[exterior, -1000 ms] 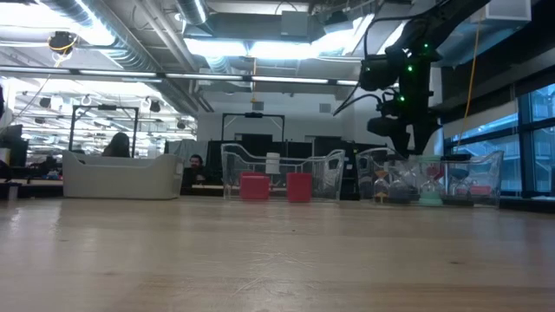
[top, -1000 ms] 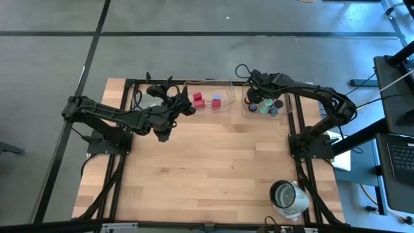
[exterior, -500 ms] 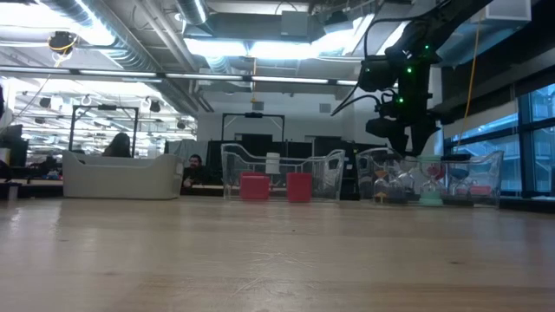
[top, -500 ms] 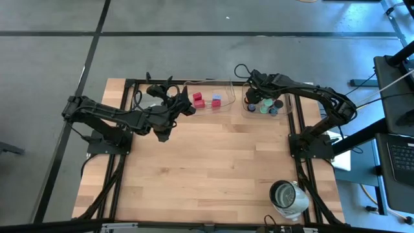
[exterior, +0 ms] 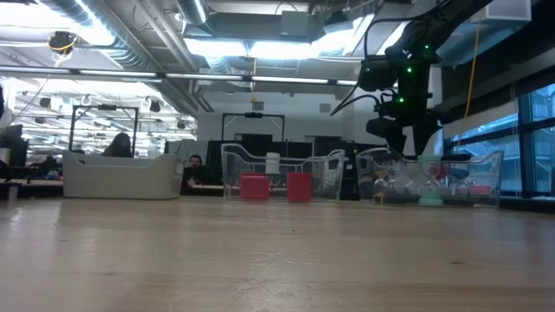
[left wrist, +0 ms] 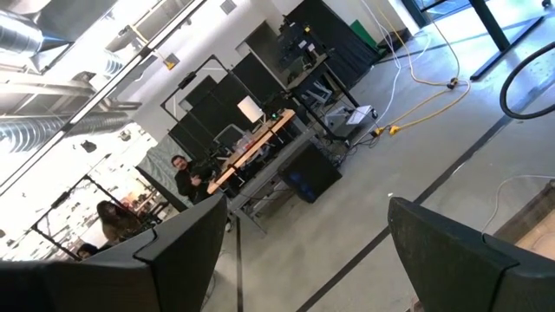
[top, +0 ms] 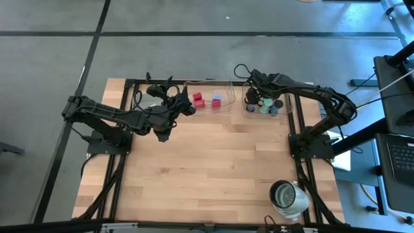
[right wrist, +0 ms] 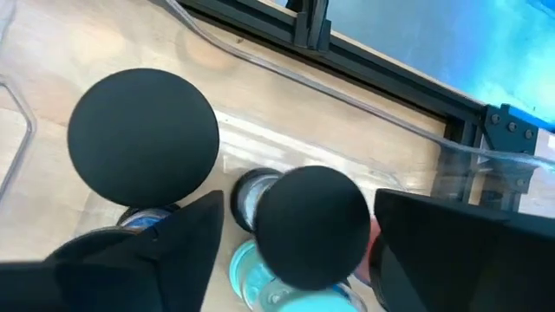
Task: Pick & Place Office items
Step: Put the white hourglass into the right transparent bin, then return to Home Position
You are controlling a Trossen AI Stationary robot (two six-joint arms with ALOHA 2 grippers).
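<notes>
Right gripper (top: 253, 98) hovered over right clear tray (top: 288, 114), jaws parted, nothing grasped; black round caps (right wrist: 143, 139) lay below in tray. Left gripper (top: 173, 94) waited beside middle tray (top: 226, 84), jaws spread wide, empty; red blocks (top: 197, 98) inside.

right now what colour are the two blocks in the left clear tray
Red blocks, clearest in the low view, inside the clear tray.

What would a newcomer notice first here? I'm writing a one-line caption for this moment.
Probably the right gripper, open, poised over the clear tray of small caps and discs at the table's far edge. Beside it a second clear tray holds red blocks, next to the left gripper.
</notes>
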